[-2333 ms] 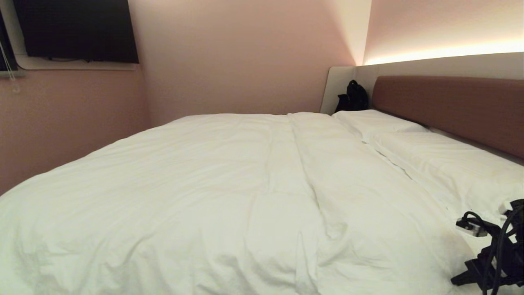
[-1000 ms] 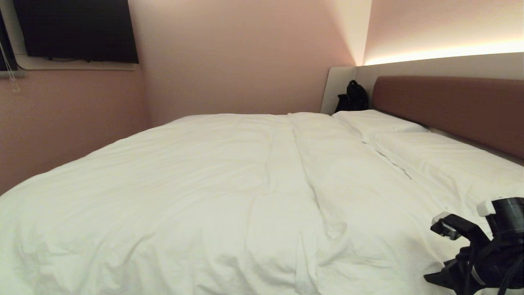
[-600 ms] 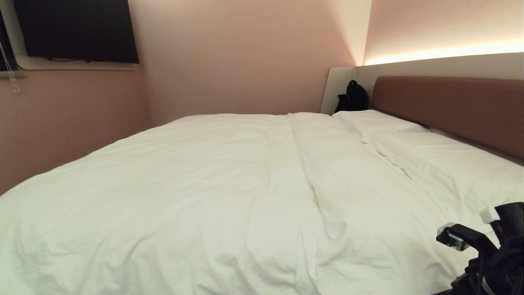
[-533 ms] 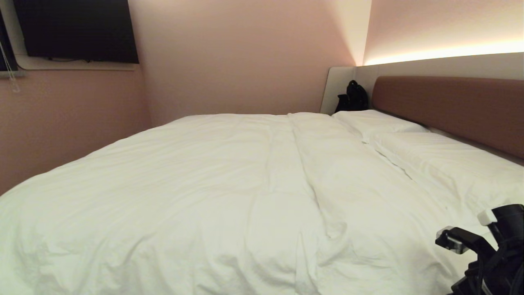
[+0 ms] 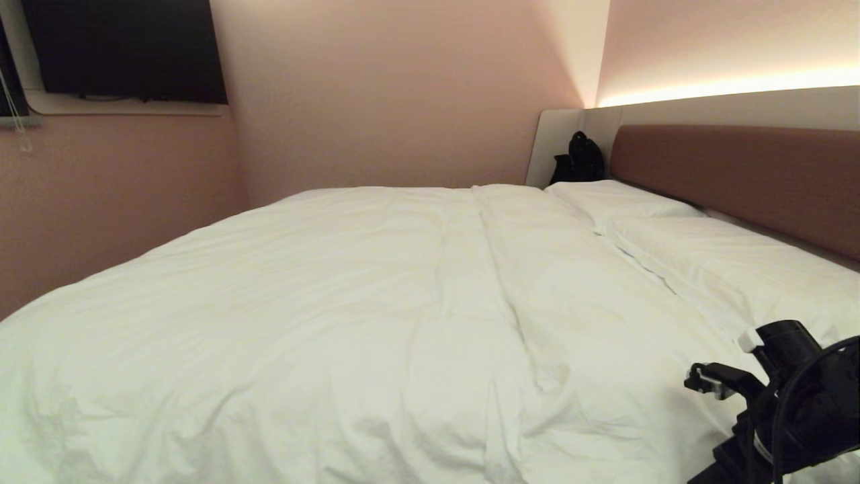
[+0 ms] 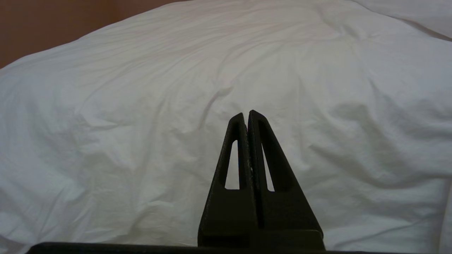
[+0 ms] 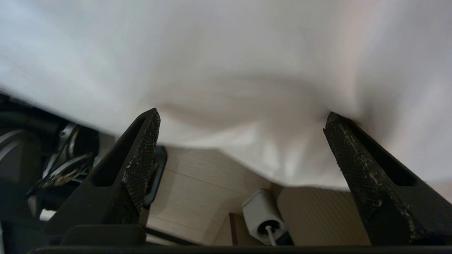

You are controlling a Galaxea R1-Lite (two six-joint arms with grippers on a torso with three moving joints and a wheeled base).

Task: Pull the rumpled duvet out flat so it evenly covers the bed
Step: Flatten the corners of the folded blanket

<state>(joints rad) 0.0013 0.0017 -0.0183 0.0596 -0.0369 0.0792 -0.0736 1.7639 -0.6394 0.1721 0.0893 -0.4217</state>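
Your duvet [image 5: 349,323] lies spread over the bed [image 5: 732,168], creased along the middle, reaching up to the two pillows [image 5: 725,269]. Your right gripper [image 7: 240,141] hangs at the duvet's near edge with its fingers wide apart, holding nothing. Your left gripper [image 6: 246,118] hovers above the duvet, fingers pressed together

Dim warm room, lit by a strip light [image 5: 725,86] (right wrist view blurred).

The duvet [image 5: 349,323] is plain white, as are the pillows [image 5: 732,269]. The bed's headboard [image 5: 739,175] is brownish-red with a pale grey-beige side panel [image 5: 554,144], and a black bag [image 5: 579,160] sits at its far corner. The walls [image 5: 390,94] are pink, and the right gripper [image 7: 240,127] is black with cross-hatched pads [image 7: 143,158].
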